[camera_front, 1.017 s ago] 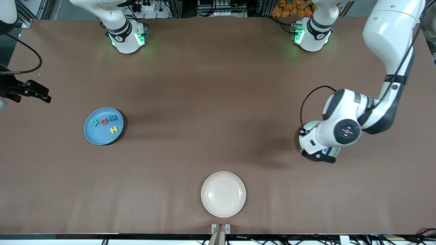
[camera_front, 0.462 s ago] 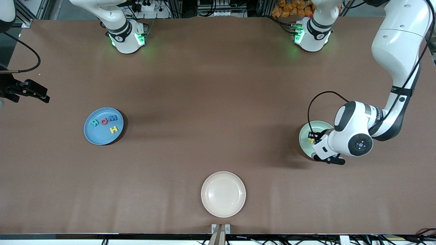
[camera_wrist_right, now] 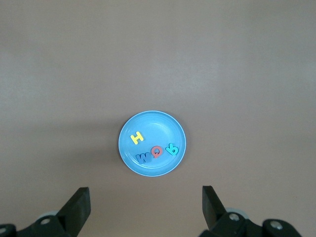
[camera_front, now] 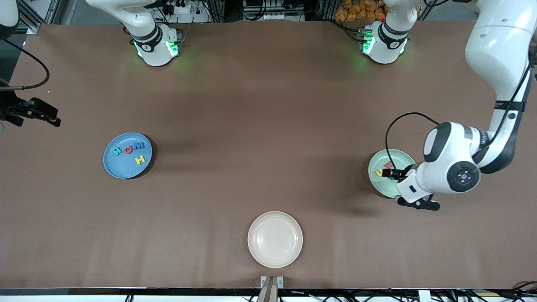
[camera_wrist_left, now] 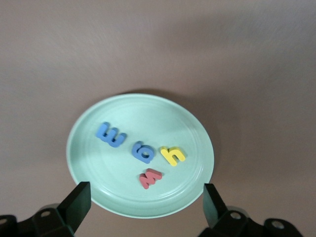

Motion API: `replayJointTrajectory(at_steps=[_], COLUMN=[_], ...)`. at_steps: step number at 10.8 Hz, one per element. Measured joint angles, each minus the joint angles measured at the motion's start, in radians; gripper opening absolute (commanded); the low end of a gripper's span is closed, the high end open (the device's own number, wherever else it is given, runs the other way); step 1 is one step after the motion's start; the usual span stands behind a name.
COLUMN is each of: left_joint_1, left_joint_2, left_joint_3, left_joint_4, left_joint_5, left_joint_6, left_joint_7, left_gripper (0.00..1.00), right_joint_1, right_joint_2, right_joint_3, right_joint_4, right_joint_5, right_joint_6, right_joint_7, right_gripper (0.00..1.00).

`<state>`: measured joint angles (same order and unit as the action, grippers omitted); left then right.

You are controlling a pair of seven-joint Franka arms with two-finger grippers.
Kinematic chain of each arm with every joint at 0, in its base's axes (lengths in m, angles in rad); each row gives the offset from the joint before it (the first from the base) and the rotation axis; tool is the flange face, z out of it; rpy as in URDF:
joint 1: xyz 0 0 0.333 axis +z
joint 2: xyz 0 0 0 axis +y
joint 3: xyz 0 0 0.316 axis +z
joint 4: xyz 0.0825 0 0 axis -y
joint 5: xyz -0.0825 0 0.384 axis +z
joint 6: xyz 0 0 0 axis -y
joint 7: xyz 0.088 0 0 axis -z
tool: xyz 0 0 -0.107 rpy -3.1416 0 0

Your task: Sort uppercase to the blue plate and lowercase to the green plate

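The green plate (camera_wrist_left: 163,118) holds four lowercase letters: a blue m-like one (camera_wrist_left: 111,135), a round blue one (camera_wrist_left: 144,152), a yellow h (camera_wrist_left: 173,155) and a red w (camera_wrist_left: 150,177). My left gripper (camera_wrist_left: 143,202) hangs open over that plate's rim with nothing between its fingers; in the front view the left gripper (camera_front: 396,173) covers part of the green plate (camera_front: 379,181). On the blue plate (camera_front: 117,167) lie the uppercase letters: teal R (camera_front: 116,151), red Q (camera_front: 128,149), blue M (camera_front: 139,146), yellow H (camera_front: 140,159). My right gripper (camera_wrist_right: 143,205) waits open, high over the right arm's end of the table.
An empty cream plate (camera_front: 275,239) sits near the table's front edge, midway between the two ends. Brown table surface (camera_front: 260,147) stretches between the plates. The arm bases (camera_front: 155,44) stand along the back edge.
My left gripper has opened and its hand has drawn away from over the green plate toward the left arm's end of the table, uncovering the letters. The right arm has not moved.
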<state>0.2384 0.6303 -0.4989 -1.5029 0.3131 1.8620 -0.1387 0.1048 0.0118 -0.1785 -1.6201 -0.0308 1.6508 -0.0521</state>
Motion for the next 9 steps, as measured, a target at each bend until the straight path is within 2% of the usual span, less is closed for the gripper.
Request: replayJointTrajectory(at_steps=[4,6,9], left_joint_1=[0.001,0.004,0.007], left_joint_2=[-0.156,-0.232,-0.339], left_joint_3=[-0.006,-0.005,-0.004], left_joint_4=[0.028,0.051,0.077], left_joint_5=[-0.011,-0.101,-0.141], left_joint_6=[-0.068,-0.123,-0.174], left_joint_7=[0.002,0.002,0.002], left_gripper=[1.0,1.0,1.0], right_joint_1=[0.0,0.0,0.0], right_joint_2=[0.002,0.004,0.005], right_joint_3=[0.0,0.0,-0.001], right_joint_4=[0.01,0.011,0.013], right_joint_5=[0.0,0.0,0.0], right_joint_6=[0.0,-0.001,-0.001], right_joint_7=[0.0,0.0,0.0], right_gripper=[1.0,1.0,1.0])
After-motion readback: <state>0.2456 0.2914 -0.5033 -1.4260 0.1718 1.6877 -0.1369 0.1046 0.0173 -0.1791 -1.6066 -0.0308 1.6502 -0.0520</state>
